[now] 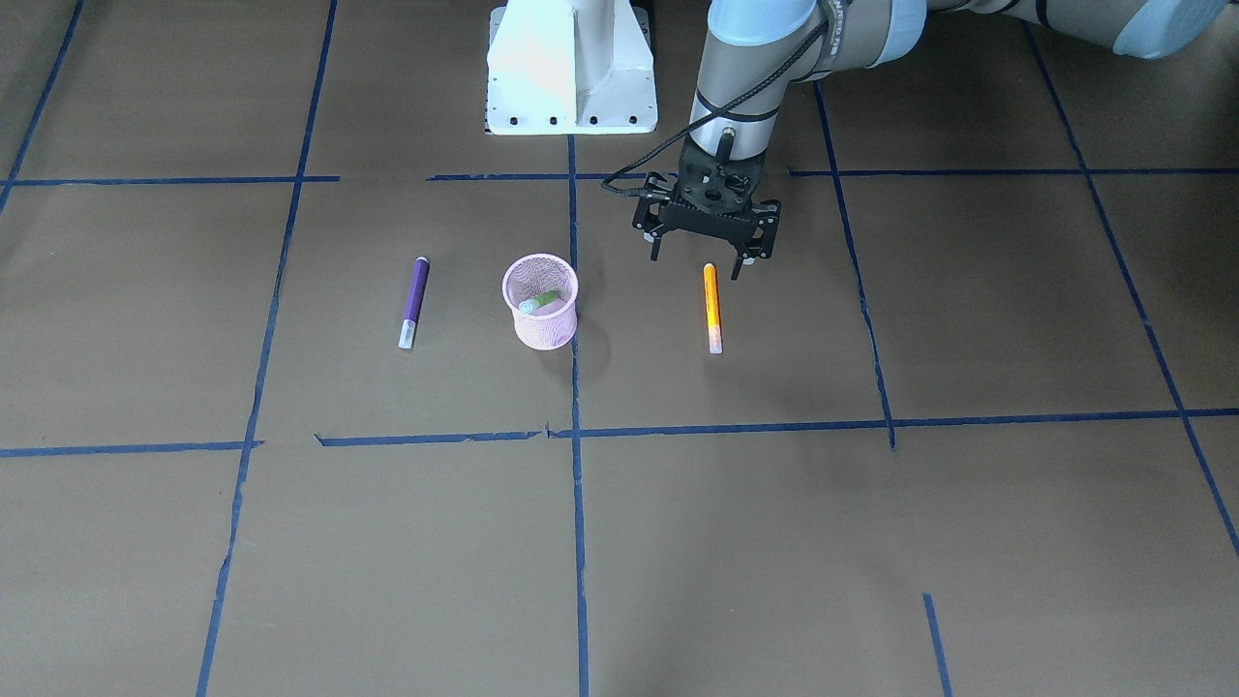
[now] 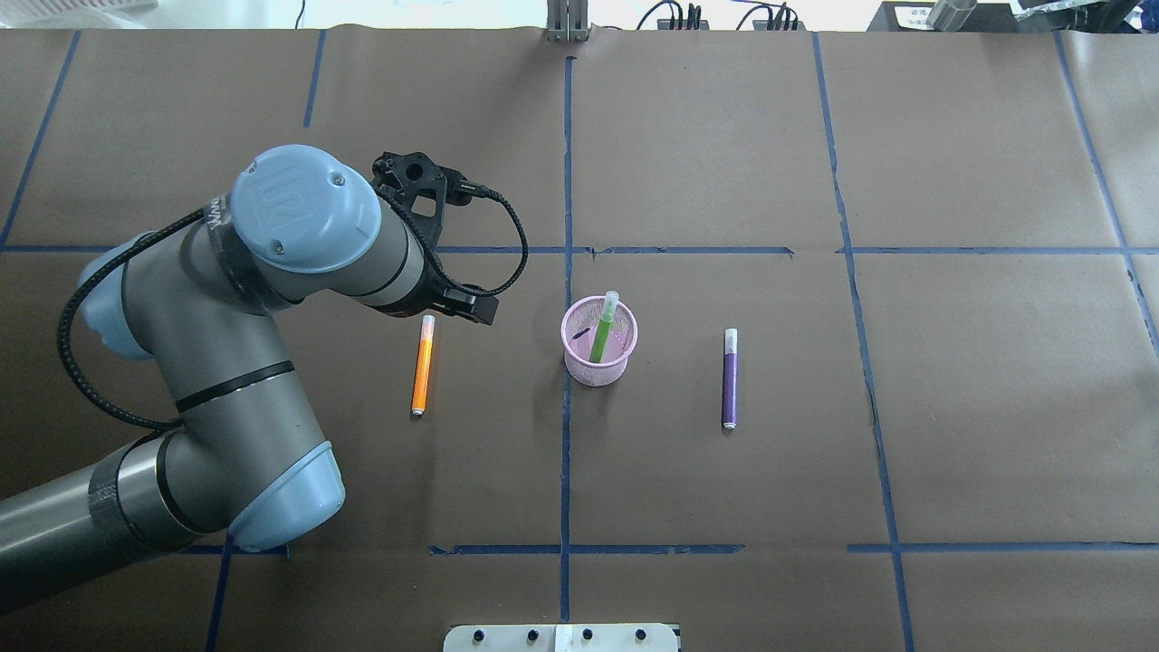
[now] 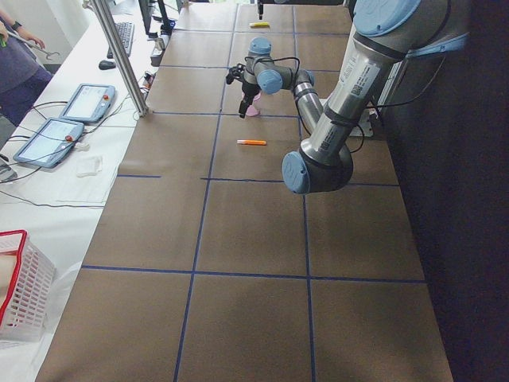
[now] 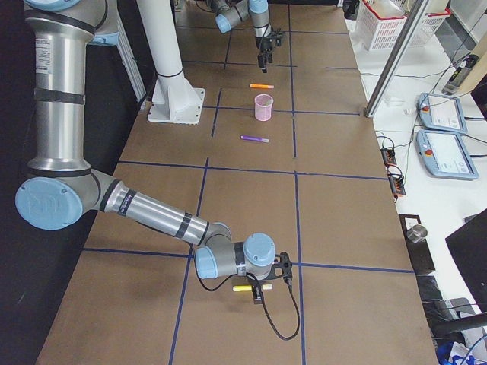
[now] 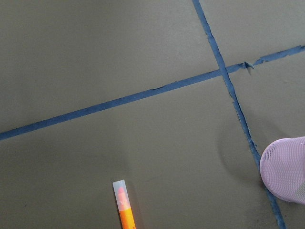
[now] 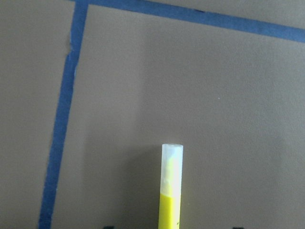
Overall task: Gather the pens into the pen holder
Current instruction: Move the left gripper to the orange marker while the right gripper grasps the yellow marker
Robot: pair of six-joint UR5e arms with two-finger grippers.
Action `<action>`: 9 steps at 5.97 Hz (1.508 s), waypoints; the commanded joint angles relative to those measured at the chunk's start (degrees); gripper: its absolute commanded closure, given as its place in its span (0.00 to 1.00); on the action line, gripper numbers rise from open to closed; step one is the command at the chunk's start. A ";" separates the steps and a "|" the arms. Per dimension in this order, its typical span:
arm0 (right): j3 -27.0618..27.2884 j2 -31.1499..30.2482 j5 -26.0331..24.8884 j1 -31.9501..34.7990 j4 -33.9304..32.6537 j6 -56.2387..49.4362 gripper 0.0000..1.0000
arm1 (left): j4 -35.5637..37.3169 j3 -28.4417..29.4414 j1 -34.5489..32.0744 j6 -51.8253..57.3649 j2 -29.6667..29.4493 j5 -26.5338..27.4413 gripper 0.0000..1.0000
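The pink mesh pen holder (image 1: pixel 542 324) stands upright near the table's middle, a green pen (image 2: pixel 602 328) leaning inside it. An orange pen (image 1: pixel 712 308) lies flat on one side of it and a purple pen (image 1: pixel 414 302) on the other. My left gripper (image 1: pixel 705 254) hangs open high above the orange pen, holding nothing. The left wrist view shows that pen's pale cap (image 5: pixel 120 190) and the holder (image 5: pixel 286 169). Far along the table, my right gripper (image 4: pixel 264 287) sits low over a yellow pen (image 6: pixel 170 191), its fingertips wide apart at the wrist view's bottom edge.
The brown paper table top is marked with blue tape lines (image 1: pixel 576 436). The white robot base (image 1: pixel 571 68) stands at the table's robot side. Tablets (image 3: pixel 67 119) and a red-rimmed basket (image 3: pixel 20 294) sit on a side bench, where a person's arm (image 3: pixel 16 32) shows.
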 commanded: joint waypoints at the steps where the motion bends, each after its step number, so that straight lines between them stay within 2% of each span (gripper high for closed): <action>1: -2.19 1.68 -0.50 -0.63 0.10 0.00 0.28 | 0.00 -0.18 0.00 -0.01 -0.02 0.00 0.00; 3: -2.63 2.04 -0.58 -0.90 -0.07 -0.17 0.42 | 0.00 -0.18 0.00 -0.01 -0.02 0.00 0.00; 5: -2.81 2.04 -0.50 -1.42 0.01 -0.26 0.45 | 0.00 -0.18 0.00 -0.01 -0.02 0.00 0.00; 6: -2.72 2.13 -0.32 -1.42 0.10 -0.26 0.64 | 0.00 -0.18 0.00 -0.01 -0.02 0.00 0.00; 7: -2.89 2.13 -0.32 -1.42 0.01 -0.26 0.77 | 0.00 -0.18 0.00 -0.01 -0.02 0.00 0.00; 8: -3.15 2.04 -0.41 -1.51 0.10 -0.35 0.78 | 0.00 -0.27 0.00 -0.01 -0.02 -0.09 0.00; 9: -2.81 1.95 0.03 -1.51 0.36 -0.26 0.86 | -0.09 -0.27 0.00 -0.01 -0.02 -0.09 0.00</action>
